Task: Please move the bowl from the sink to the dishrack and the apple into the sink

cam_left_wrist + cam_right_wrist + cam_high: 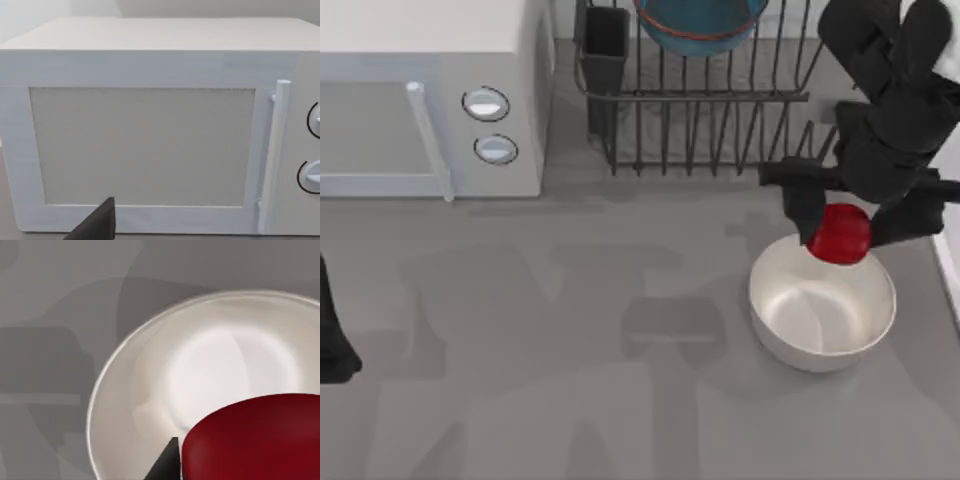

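Right gripper (840, 232) clamped on the apple (840, 235), one dark finger on each flank, held above the far rim of the white bowl (823, 312) at about 4 o'clock of the table; judged lifted clear for carrying toward the sink (950, 265), a white edge strip at 3 o'clock. Blue bowl (700, 25) already resting in the dishrack (700, 100) at 1 o'clock, so first half judged done. Apple glossy, deep red, blocky-round, well narrower than the white bowl. Left gripper (332, 340) parked at 9 o'clock, facing the microwave (430, 100); jaw state cannot be told.
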Tool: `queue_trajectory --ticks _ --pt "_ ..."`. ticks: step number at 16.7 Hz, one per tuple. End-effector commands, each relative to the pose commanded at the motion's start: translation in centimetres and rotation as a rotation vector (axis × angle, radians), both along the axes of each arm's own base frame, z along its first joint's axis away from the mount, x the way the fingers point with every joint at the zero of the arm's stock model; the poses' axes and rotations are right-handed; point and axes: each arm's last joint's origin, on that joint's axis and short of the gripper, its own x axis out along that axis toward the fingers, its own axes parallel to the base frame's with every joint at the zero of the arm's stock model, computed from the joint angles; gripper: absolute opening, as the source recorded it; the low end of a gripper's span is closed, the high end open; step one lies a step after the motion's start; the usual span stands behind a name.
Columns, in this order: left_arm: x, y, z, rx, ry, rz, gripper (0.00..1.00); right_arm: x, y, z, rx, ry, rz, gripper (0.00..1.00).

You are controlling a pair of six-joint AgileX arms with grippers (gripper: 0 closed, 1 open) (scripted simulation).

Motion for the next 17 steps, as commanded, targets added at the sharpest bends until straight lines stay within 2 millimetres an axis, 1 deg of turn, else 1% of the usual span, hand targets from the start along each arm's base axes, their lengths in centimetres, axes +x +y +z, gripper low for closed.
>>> queue_trajectory --ticks 3,5,7,10,12,13,15,17 --pt "0.0 0.0 0.0 0.0 0.0 0.0 1.0 1.8 -2.4 -1.0 0.122 -0.081 -0.053 0.0" --pt "0.0 0.0 0.0 0.0 0.0 0.0 1.0 3.0 -4.5 -1.4 0.205 -0.182 -0.082 0.0" --pt "0.0 0.0 0.0 0.0 0.0 0.0 1.0 4.1 -7.1 -1.5 0.274 -0.322 -0.107 0.0" --pt "0.0 0.0 0.0 0.0 0.0 0.0 1.0 5.0 -12.3 -1.3 0.327 -0.594 -0.143 0.0" --pt "0.0 0.0 0.0 0.0 0.0 0.0 1.0 4.7 -16.3 -0.9 0.315 -0.794 -0.17 0.0" --pt "0.0 0.0 0.0 0.0 0.0 0.0 1.0 4.2 -18.3 -0.7 0.294 -0.892 -0.183 0.0" --pt "0.0 0.0 0.0 0.0 0.0 0.0 1.0 2.7 -22.1 -0.3 0.225 -1.075 -0.205 0.0" --pt "0.0 0.0 0.0 0.0 0.0 0.0 1.0 0.7 -25.2 -0.1 0.134 -1.229 -0.212 0.0"
